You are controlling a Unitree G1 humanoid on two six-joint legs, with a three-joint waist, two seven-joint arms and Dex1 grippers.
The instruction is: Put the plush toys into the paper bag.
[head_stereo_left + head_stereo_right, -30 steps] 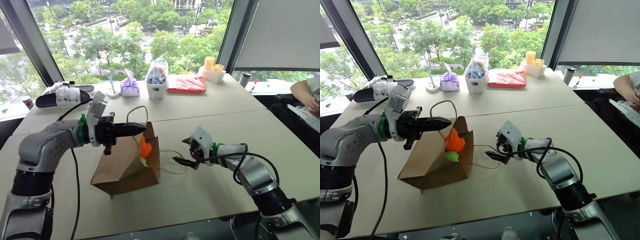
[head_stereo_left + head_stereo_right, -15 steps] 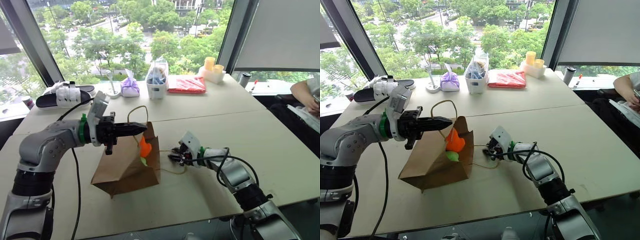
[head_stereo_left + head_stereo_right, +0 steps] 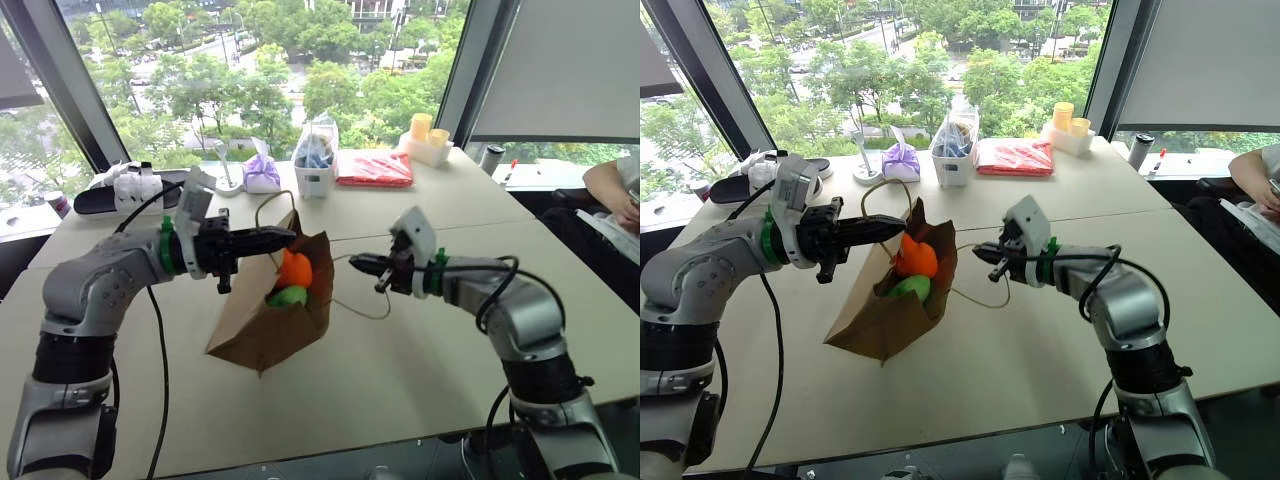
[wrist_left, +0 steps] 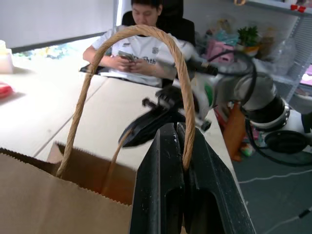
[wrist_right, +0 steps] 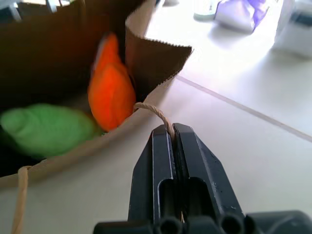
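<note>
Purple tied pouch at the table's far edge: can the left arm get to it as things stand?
Probably not: the left gripper is shut on the brown paper bag's twine handle, and the purple tied pouch sits beyond.

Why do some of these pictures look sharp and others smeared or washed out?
In the left wrist view the twine handle is crisp, while the right gripper behind it is blurred. In the right wrist view the fingers are sharp, but the orange toy and green toy are soft. In the left eye view the window is brightly daylit.
</note>
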